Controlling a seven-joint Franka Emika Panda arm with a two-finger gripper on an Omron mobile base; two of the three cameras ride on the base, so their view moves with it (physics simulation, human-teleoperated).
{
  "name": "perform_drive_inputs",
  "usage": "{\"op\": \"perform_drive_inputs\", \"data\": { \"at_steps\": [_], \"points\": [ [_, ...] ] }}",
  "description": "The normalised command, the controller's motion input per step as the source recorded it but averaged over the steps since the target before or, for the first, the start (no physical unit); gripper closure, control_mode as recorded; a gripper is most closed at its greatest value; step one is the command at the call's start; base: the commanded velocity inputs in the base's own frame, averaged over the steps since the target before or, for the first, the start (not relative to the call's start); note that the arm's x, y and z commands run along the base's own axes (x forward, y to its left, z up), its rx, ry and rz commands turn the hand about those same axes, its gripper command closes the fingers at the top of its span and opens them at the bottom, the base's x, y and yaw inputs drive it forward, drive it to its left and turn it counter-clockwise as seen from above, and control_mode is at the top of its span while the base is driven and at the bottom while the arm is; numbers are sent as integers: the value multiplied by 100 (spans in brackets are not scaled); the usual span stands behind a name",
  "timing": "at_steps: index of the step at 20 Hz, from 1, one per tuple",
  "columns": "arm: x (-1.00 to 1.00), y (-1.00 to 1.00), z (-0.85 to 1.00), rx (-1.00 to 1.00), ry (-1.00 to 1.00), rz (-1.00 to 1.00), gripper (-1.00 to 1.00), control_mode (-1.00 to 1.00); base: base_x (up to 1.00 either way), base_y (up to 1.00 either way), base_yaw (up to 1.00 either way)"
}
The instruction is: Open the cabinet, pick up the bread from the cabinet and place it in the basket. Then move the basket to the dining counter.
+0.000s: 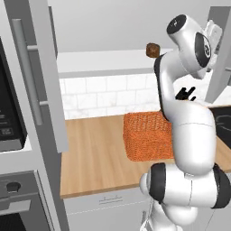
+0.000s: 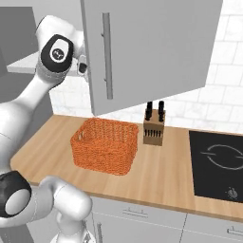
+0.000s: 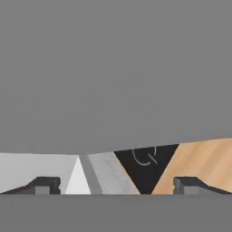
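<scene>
Here the gripper (image 3: 115, 186), wide open and empty, sits upper right; the bread (image 1: 152, 50) lies just left on the cabinet (image 1: 103, 61) shelf

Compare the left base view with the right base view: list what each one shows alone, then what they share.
Left base view alone: the bread on the cabinet shelf, and an oven at lower left.
Right base view alone: the body of the knife block beside the basket, and more of the stovetop.
Shared: the orange basket on the wood counter, white wall tiles, an open cabinet door, and the arm.
</scene>
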Motion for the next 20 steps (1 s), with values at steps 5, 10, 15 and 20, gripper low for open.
{"op": "perform_drive_inputs", "data": {
  "at_steps": [5,10,15,20],
  "points": [
    [-3,-61,-18,19,-22,-48,-100,-100,0,0,0],
    [-16,-68,-17,15,-18,-48,-100,-100,0,0,0],
    [-7,-63,-15,14,-22,-44,-100,-100,0,0,0],
    [20,49,-22,21,-33,-15,-100,-100,0,0,0]
  ]
}}
